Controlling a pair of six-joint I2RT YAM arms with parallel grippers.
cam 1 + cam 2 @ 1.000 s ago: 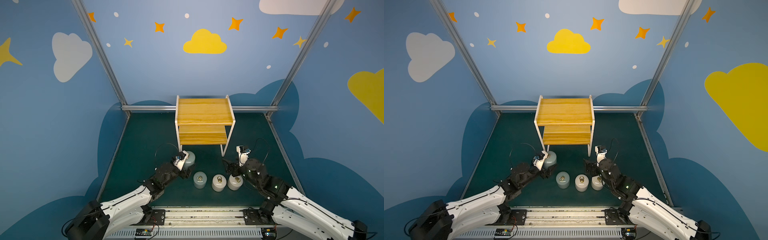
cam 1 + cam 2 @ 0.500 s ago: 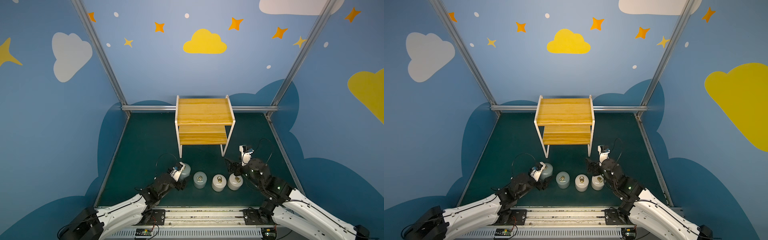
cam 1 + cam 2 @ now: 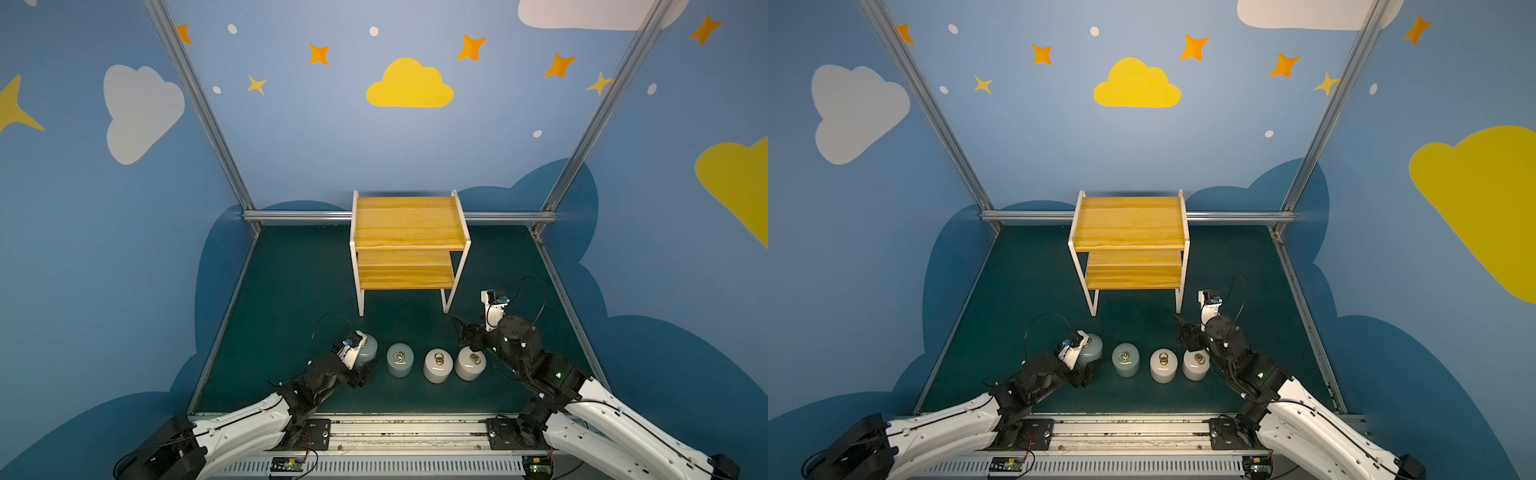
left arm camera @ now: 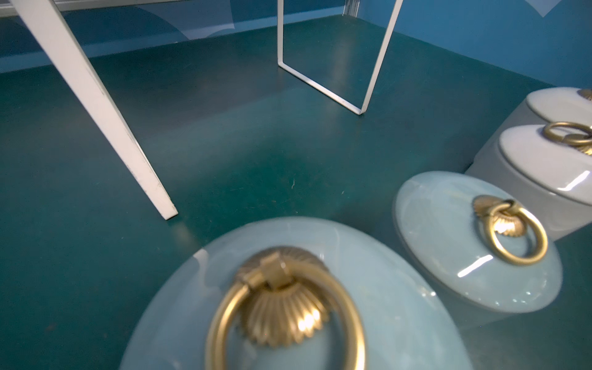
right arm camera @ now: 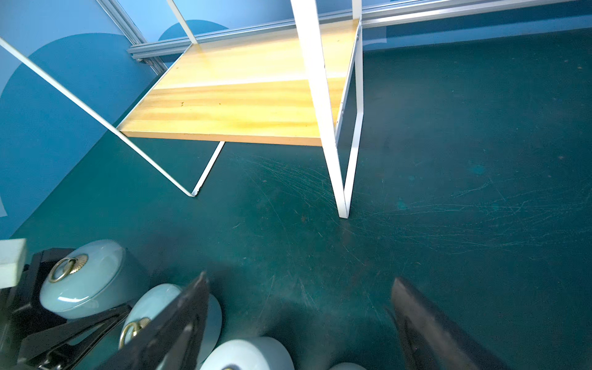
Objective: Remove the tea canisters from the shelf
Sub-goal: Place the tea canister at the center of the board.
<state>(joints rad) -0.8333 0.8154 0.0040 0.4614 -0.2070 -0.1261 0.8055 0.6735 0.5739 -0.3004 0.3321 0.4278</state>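
1. Four tea canisters (image 3: 437,368) line up in a row on the green floor (image 3: 299,291), in front of the shelf (image 3: 409,224).
2. Left gripper (image 3: 365,365) clamps the grey-blue canister (image 3: 370,345) at the row's left end.
3. Right gripper (image 5: 299,282) hangs spread wide, gripping nothing, near the end white canister (image 3: 467,370).

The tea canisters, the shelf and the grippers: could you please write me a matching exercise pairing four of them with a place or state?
Things:
1. shelf
2. left gripper
3. right gripper
4. white canister at the row's end

Places or states:
a. open, holding nothing
b. stands on the green floor
c. bare on both tiers
d. shut on a grey-blue canister

Pairs: 1-c, 2-d, 3-a, 4-b.
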